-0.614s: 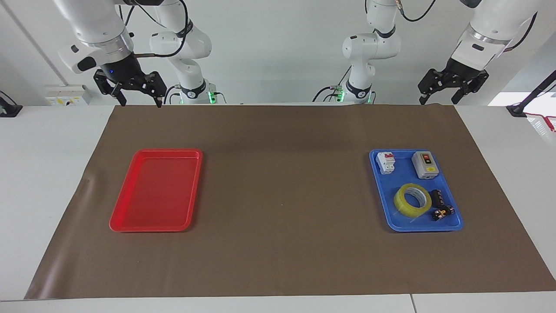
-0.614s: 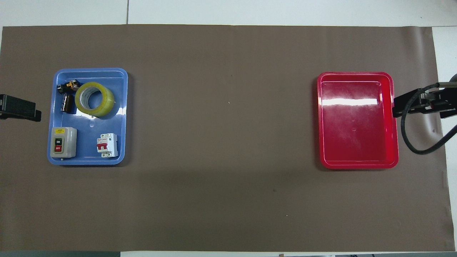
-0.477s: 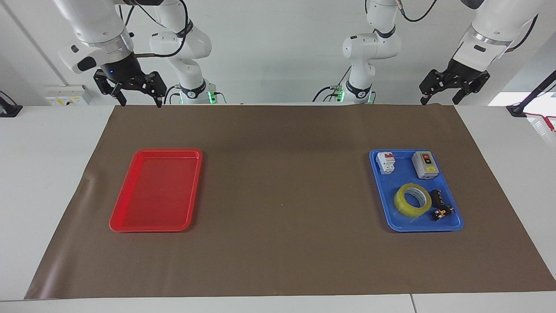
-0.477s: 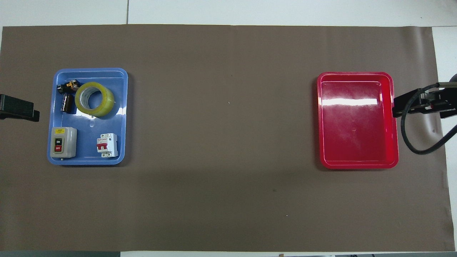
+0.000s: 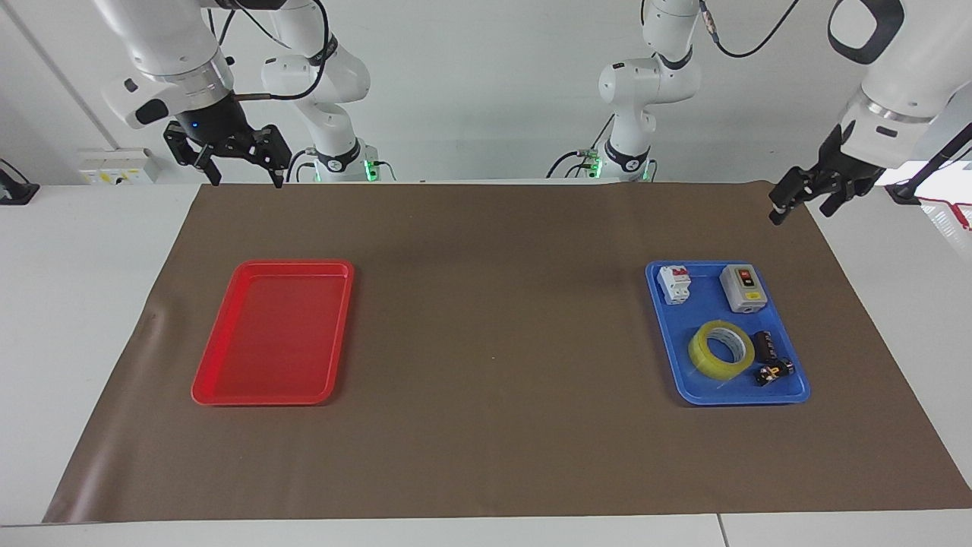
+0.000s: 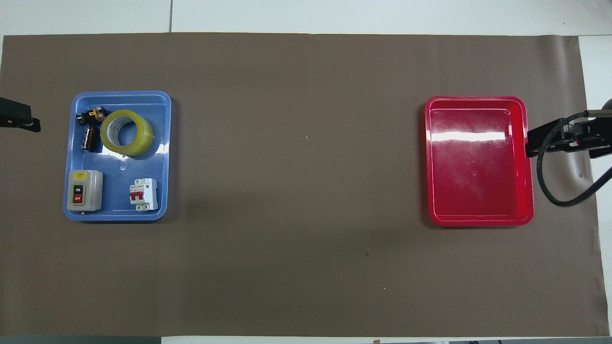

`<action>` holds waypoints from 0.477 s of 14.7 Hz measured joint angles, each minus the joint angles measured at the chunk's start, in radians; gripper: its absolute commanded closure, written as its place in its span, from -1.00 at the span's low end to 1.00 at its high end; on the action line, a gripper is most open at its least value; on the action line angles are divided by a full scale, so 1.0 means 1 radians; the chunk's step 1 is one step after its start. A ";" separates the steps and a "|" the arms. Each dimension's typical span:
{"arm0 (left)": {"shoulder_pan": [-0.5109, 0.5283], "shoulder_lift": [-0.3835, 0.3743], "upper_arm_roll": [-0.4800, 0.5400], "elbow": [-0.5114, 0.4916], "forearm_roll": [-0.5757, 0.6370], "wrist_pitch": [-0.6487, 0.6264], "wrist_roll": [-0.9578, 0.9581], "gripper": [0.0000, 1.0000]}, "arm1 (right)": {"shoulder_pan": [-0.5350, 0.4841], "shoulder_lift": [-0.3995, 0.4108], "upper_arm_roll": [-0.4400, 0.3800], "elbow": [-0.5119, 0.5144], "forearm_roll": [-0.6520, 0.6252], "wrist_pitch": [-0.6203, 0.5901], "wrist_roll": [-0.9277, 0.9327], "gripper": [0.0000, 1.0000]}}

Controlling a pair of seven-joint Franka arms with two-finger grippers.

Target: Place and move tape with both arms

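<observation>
The tape is a yellow translucent roll lying flat in the blue tray, in the part of the tray farther from the robots. It also shows in the overhead view. My left gripper is open and empty, raised over the mat's edge at the left arm's end, apart from the tray; only its tip shows from overhead. My right gripper is open and empty, raised over the mat next to the red tray.
The blue tray also holds a grey ON/OFF switch box, a white circuit breaker, a dark cylinder and a small black-and-orange part. The red tray holds nothing. A brown mat covers the table.
My left gripper has turned, dropped lower and swung forward, away from the robots. The right arm, the tape and both trays have not moved.
</observation>
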State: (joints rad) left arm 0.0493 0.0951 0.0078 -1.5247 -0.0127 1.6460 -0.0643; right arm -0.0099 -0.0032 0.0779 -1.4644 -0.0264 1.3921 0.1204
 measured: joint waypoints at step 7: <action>0.029 0.261 0.001 -0.019 0.053 0.296 0.072 -1.00 | 0.000 0.000 0.000 0.000 0.000 0.000 0.000 -1.00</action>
State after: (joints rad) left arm 0.0782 0.3565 0.0092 -1.5436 0.0401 1.9422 0.0076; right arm -0.0099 -0.0032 0.0779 -1.4644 -0.0264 1.3921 0.1204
